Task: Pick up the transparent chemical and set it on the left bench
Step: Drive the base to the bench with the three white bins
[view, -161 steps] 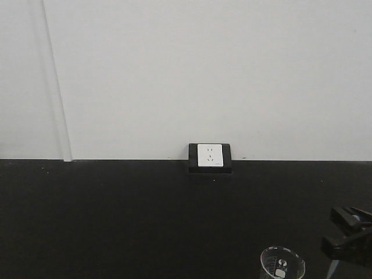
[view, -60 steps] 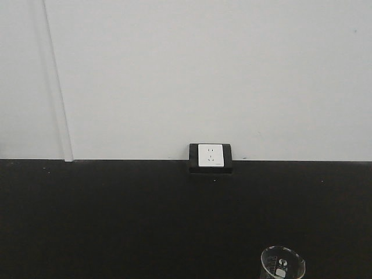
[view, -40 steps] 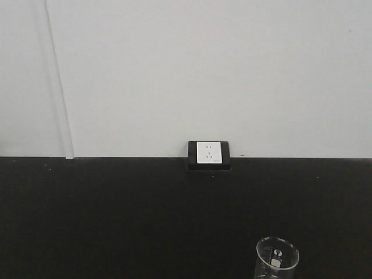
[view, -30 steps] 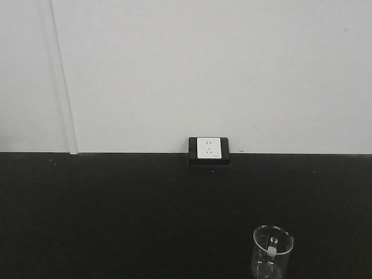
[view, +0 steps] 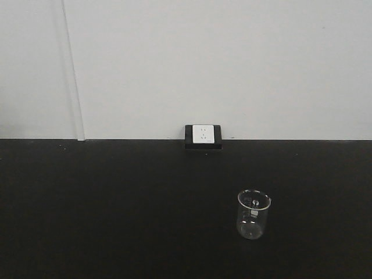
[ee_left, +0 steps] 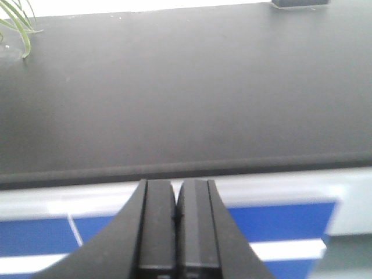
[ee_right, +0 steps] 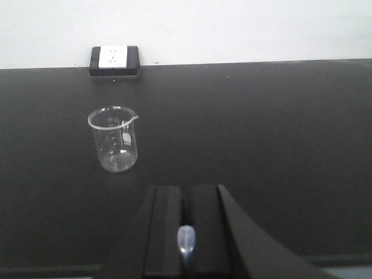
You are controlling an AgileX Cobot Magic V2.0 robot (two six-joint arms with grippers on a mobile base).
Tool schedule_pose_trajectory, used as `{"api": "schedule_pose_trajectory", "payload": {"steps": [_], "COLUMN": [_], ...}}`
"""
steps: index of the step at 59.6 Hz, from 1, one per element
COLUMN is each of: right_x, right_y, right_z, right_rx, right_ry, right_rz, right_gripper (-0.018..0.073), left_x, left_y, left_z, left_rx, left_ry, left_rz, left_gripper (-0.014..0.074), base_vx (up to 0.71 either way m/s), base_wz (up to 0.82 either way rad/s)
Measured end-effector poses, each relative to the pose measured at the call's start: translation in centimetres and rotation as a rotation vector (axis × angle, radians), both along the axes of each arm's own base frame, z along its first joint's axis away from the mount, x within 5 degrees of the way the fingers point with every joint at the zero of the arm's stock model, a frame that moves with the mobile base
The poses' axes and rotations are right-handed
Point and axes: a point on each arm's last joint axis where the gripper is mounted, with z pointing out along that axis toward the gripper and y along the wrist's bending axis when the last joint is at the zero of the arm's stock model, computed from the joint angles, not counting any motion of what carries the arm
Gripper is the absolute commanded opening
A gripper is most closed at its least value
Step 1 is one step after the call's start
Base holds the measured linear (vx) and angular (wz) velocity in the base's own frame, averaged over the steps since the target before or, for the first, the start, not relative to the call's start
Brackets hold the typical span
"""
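Observation:
The transparent chemical point(ee_right: 186, 239) shows in the right wrist view as a pale translucent rounded bulb pinched between the black fingers of my right gripper point(ee_right: 187, 192), which is shut on it above the near part of a black countertop point(ee_right: 279, 128). The rest of the dropper is hidden by the fingers. My left gripper point(ee_left: 176, 186) is shut with nothing in it, hanging just in front of the counter's front edge point(ee_left: 244, 165). Neither gripper appears in the front view. The left bench is out of view.
A clear glass beaker point(view: 253, 215) point(ee_right: 114, 139) stands upright on the black countertop, ahead and left of my right gripper. A white wall socket point(view: 203, 135) point(ee_right: 114, 58) sits at the back against the white wall. Green plant leaves point(ee_left: 17, 23) show at far left. Blue cabinet fronts lie below.
The front view has drawn back from the counter: beaker and socket now sit higher and smaller in frame. The right gripper, seen at lower right 2.7 s ago, has left that view.

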Motion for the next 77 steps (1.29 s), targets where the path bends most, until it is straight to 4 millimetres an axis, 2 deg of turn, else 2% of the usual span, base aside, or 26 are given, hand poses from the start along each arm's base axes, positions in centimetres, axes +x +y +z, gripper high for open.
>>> {"api": "schedule_pose_trajectory", "payload": {"steps": [31, 77], "right_x": [0.0, -0.02], "right_y": [0.0, -0.03], "right_z": [-0.01, -0.08], "right_rx": [0.0, 0.0], "right_ry": [0.001, 0.009], "right_rz": [0.0, -0.003], "right_gripper": [0.0, 0.0], "left_x": [0.0, 0.0], "left_y": [0.0, 0.0], "left_z": [0.0, 0.0], "left_rx": [0.0, 0.0], "left_ry": [0.0, 0.0], "left_rz": [0.0, 0.0], "left_gripper": [-0.0004, -0.0004], "base_vx": [-0.36, -0.31], "base_wz": [0.05, 0.47]}}
